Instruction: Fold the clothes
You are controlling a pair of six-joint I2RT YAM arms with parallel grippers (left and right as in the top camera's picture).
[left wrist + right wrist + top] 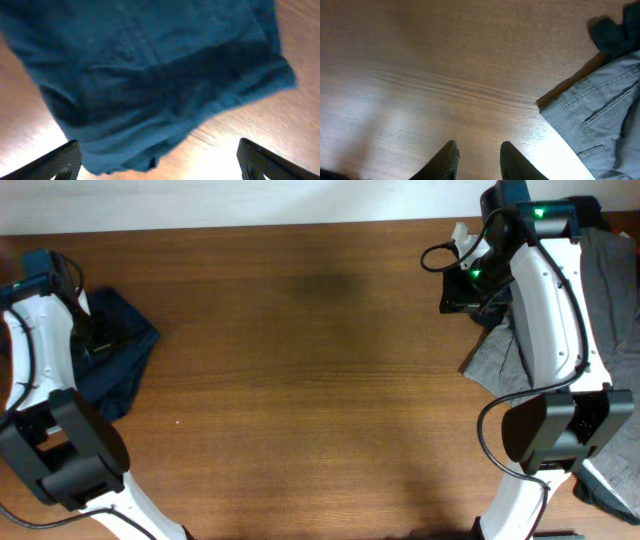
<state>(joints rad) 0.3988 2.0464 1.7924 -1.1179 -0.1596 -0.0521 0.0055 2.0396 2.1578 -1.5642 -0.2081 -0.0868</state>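
Clothes lie at opposite edges of the overhead view: blue garment (pixel 125 348) at left, grey garment (pixel 615 285) at right, tabletop (pixel 320 380) between. Judged step: fetching the next item.

Left gripper (pixel 160 162): jaws spread wide, empty, with the blue garment filling the frame above them.

Right gripper (pixel 479 160): jaws slightly parted, empty, with the grey garment at right of frame. The next move calls for reaching its hem.

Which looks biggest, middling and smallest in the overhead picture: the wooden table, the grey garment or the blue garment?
1. Wooden table, by far the largest.
2. Grey garment, partly hidden and running off the picture.
3. Blue garment, also partly hidden.
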